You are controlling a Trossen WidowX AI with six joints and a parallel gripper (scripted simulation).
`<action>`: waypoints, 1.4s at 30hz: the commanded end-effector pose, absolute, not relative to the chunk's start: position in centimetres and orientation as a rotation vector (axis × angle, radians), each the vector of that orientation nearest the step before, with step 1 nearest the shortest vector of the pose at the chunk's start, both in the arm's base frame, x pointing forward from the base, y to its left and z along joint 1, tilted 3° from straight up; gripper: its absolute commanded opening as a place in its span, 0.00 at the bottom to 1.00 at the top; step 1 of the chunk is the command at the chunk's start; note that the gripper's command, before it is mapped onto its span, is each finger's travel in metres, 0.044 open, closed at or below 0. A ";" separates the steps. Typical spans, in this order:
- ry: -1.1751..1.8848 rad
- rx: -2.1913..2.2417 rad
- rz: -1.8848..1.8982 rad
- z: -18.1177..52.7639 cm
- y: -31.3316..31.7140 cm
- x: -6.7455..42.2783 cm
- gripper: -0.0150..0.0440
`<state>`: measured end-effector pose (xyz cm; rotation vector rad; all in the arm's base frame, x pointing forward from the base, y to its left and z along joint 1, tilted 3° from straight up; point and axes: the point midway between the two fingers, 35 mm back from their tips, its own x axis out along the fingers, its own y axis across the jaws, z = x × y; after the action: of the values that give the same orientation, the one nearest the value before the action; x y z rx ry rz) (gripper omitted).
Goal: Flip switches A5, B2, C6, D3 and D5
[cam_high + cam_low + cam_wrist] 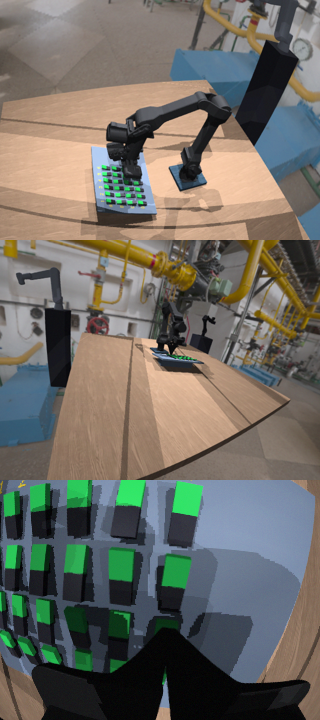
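The light-blue switch panel lies on the wooden table in front of the arm and carries rows of green-and-black rocker switches. My gripper is shut with nothing between the fingers. It points down, and its tip is at the near end of switch C6, in the column farthest to the right. I cannot tell whether the tip touches it. A5 and B2 show in the wrist view. The fingers partly hide D3 and D5.
The arm's base sits on a dark blue plate right of the panel. A tall black post with a camera arm stands at the table's edge. A second dark stand is behind the panel.
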<state>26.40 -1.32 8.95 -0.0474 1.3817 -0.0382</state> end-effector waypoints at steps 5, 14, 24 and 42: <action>1.385 -0.046 -0.031 8.7 -1.2 26.4 0.25; 1.385 -0.046 -0.031 8.6 -1.3 26.5 0.25; 1.364 -0.046 -0.032 13.9 -1.0 25.4 0.25; 1.364 -0.039 -0.025 13.7 8.1 21.0 0.25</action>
<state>21.98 7.15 13.76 -0.0427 1.3721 -0.0107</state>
